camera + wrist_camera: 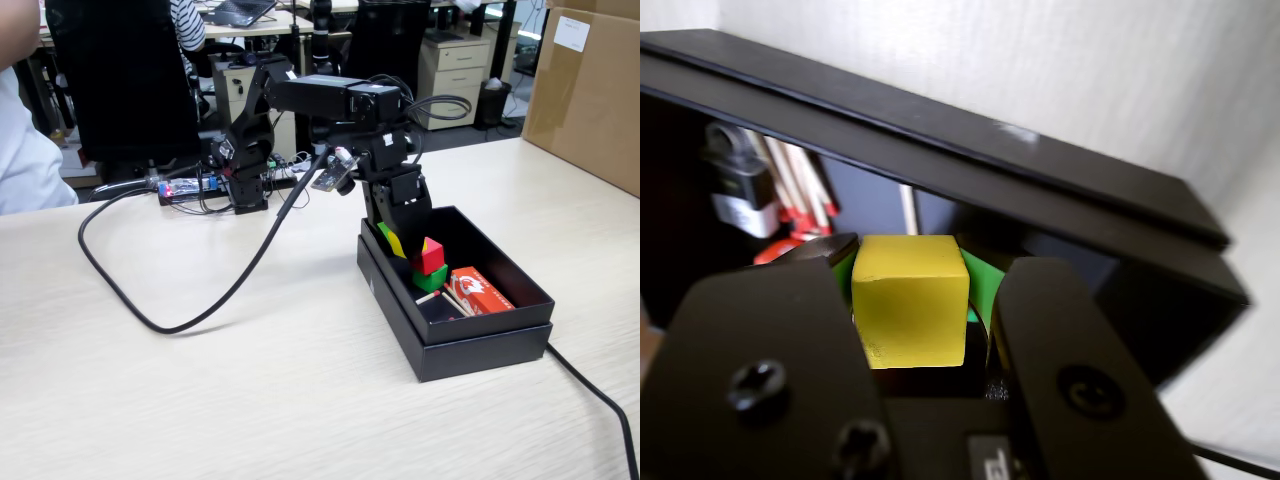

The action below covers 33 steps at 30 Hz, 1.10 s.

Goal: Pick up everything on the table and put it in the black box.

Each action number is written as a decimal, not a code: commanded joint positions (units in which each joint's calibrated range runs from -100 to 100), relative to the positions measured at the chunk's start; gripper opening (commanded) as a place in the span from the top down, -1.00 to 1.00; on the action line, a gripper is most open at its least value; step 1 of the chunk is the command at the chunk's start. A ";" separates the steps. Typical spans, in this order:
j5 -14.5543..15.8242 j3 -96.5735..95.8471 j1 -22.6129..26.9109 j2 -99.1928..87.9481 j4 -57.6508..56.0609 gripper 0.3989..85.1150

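the fingers (915, 300) grip the yellow cube (910, 298) between them, inside the black box (480, 335), beside the red cube (431, 255) stacked on the green cube (432, 279).

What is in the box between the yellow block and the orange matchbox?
In the fixed view, the red cube stacked on the green cube sits between the yellow cube and matchbox.

The gripper (912, 300) holds the yellow cube (911, 297) tight between its two black jaws. Right behind it is the black box (1020, 175). Thin sticks (800, 180) lie inside the box.
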 commanded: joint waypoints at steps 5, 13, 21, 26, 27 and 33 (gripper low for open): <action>0.93 5.13 0.24 3.53 -0.13 0.89; 0.93 4.40 0.68 3.07 -1.25 0.35; 0.59 1.32 0.00 -5.88 -1.69 0.02; 0.20 -1.85 -0.73 -19.30 -1.69 0.00; -0.05 -2.58 -1.07 -22.06 -1.69 -0.05; -1.27 -16.90 -4.49 -43.86 -1.08 -0.12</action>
